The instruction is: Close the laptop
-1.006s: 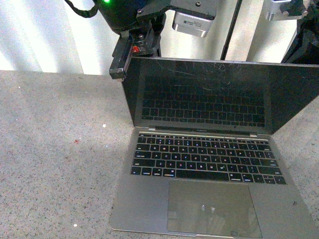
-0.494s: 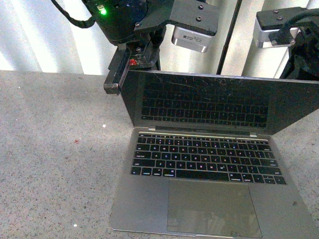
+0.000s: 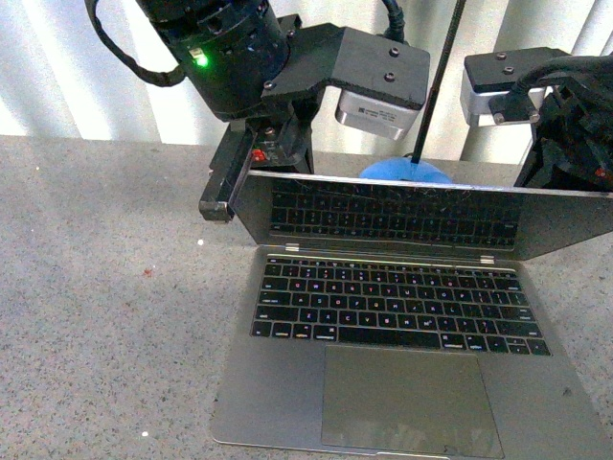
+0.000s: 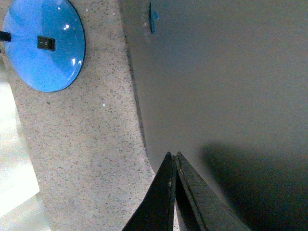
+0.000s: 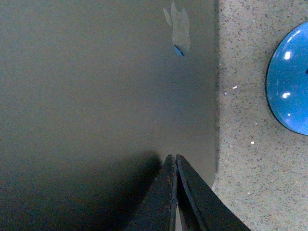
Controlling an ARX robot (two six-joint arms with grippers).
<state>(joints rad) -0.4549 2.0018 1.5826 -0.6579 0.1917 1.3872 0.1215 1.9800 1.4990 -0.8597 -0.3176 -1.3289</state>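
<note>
The silver-grey laptop [image 3: 402, 402] lies on the speckled counter, its scratched black screen [image 3: 421, 216] tipped well forward over the black keys. My left gripper [image 3: 218, 201] is shut, its fingers resting behind the lid's left corner. In the left wrist view the shut left gripper [image 4: 173, 155] touches the plain grey lid [image 4: 226, 82] near its edge. My right gripper is hidden behind the lid's right side in the front view. The right wrist view shows the shut right gripper [image 5: 172, 157] against the lid [image 5: 96, 86] near a small logo [image 5: 178, 26].
A blue round lamp base [image 3: 407, 171] with a black pole stands just behind the lid, and the blue base [image 4: 43, 43] lies beside the lid's edge. Pale curtains hang at the back. Bare speckled counter [image 3: 105, 287] stretches left of the laptop.
The lid has tilted steadily forward and down toward the keys. Both arms have come forward and lower with it, and the blue lamp base now shows above the lid.
</note>
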